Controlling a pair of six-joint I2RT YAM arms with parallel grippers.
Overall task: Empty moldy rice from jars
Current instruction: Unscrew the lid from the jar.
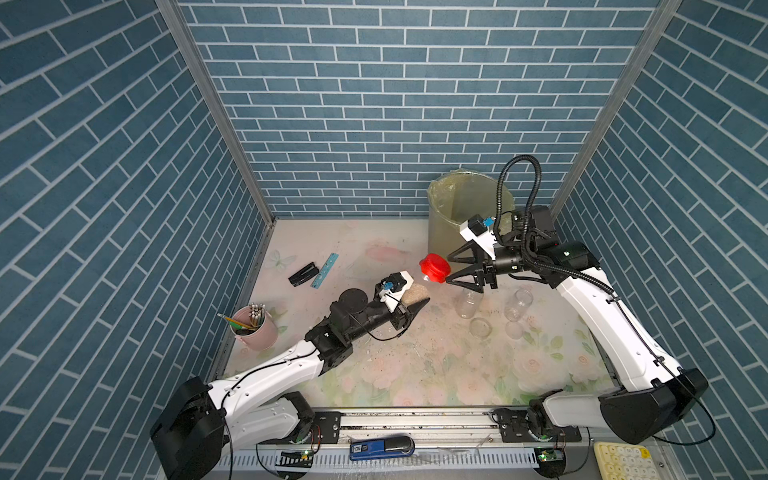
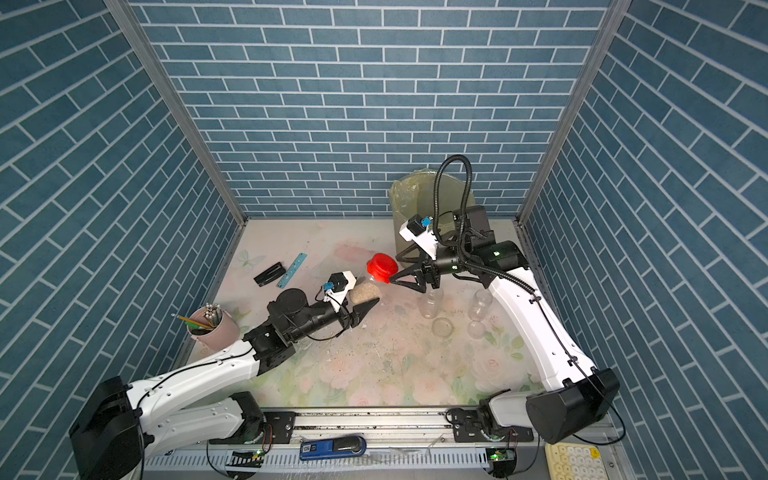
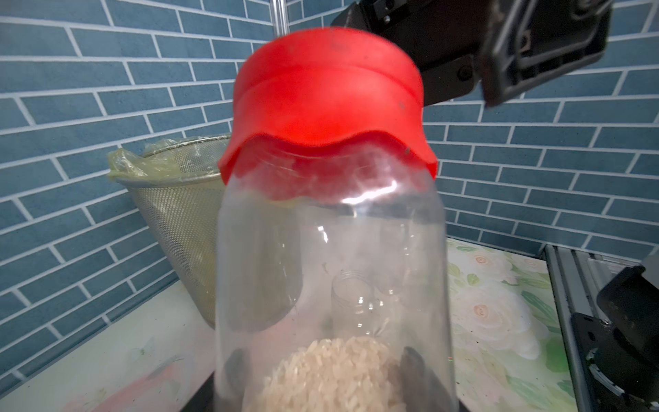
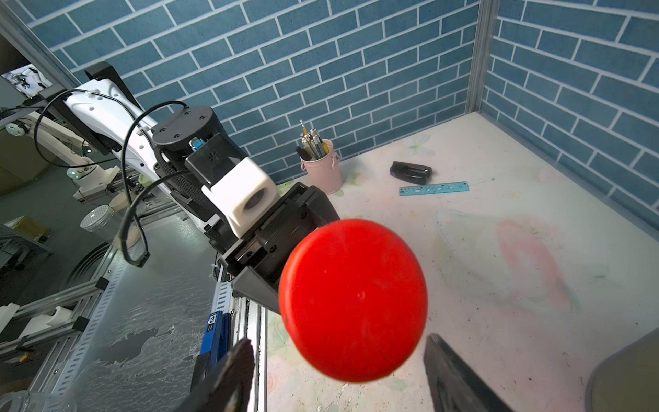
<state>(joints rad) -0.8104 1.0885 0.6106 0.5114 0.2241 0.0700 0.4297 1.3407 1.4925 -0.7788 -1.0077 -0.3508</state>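
Left gripper (image 1: 417,300) pinches the tilted red-capped jar (image 3: 331,249) clear of the table, with moldy rice (image 1: 417,293) heaped at the gripped end. Right gripper (image 1: 447,270) has its jaws spread on either side of the red cap (image 1: 434,269). Below, a floral mat (image 1: 415,374) peppered with dark specks carries two empty jars (image 1: 468,302) and loose lids (image 1: 481,327). A bag-lined mesh bin (image 1: 453,208) stands against blue brick-pattern walls (image 1: 374,104).

Bin (image 1: 442,224) close behind right gripper (image 1: 447,269)
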